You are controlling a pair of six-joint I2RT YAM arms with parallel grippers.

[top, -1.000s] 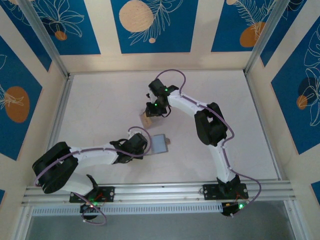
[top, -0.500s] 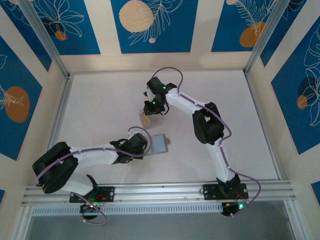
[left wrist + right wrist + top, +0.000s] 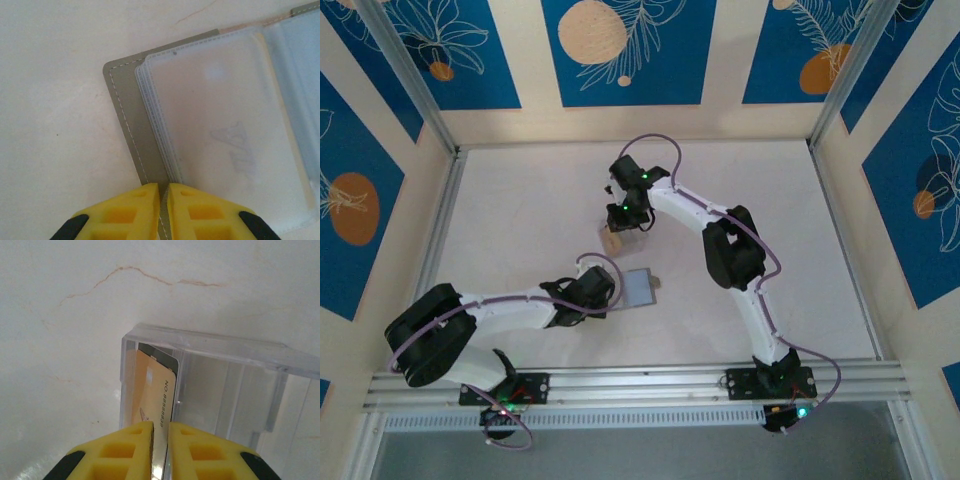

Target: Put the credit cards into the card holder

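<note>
While I watch the wrist views, my left gripper [image 3: 163, 192] sits pinched narrow on the grey edge of the card holder [image 3: 131, 125], which lies open and flat on the table [image 3: 55, 100]; my right gripper [image 3: 161, 429] is clamped on a tan credit card [image 3: 149, 390] standing in the clear plastic case [image 3: 230, 375], with a black card [image 3: 161, 354] just behind it

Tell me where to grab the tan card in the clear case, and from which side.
Pinch the tan card by its free edge, one finger on each flat face, coming from the clear case's open side; its walls enclose the other edges. The right gripper grips there.
</note>
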